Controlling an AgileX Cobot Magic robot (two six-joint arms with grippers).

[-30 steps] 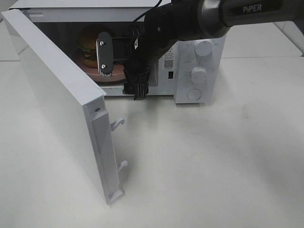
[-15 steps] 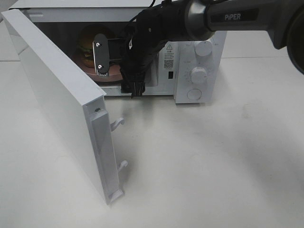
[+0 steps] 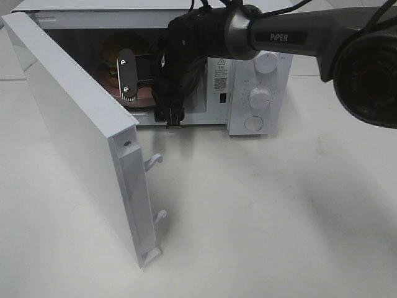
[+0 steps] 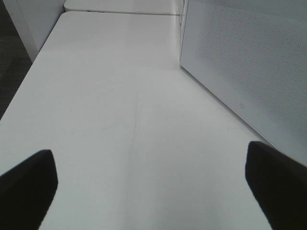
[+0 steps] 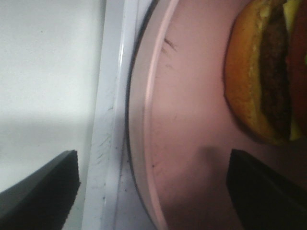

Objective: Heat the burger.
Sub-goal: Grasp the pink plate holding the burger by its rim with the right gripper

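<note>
Presently we find the white box-shaped microwave oven (image 3: 260, 93) standing on the white worktop (image 3: 267, 211) with its white door (image 3: 74, 130) swung wide open. Inside the oven cavity sits the tall burger with a golden-brown bun and dark patty (image 5: 261, 76), resting on a pink round plate (image 5: 187, 124); from the high camera the burger (image 3: 115, 53) shows only dimly, deep in the cavity behind the arm. We note the black right arm (image 3: 205, 43) reaching into the oven opening from the control-panel side. Its right gripper (image 5: 153, 189) hangs over the plate rim at the oven's front edge, fingers (image 5: 43, 184) spread wide, pinching nothing, with the burger apart from them. The left gripper (image 4: 153, 177) hovers over bare worktop beside the outer face of the oven's open door, its fingers (image 4: 29, 182) spread fully and empty.
</note>
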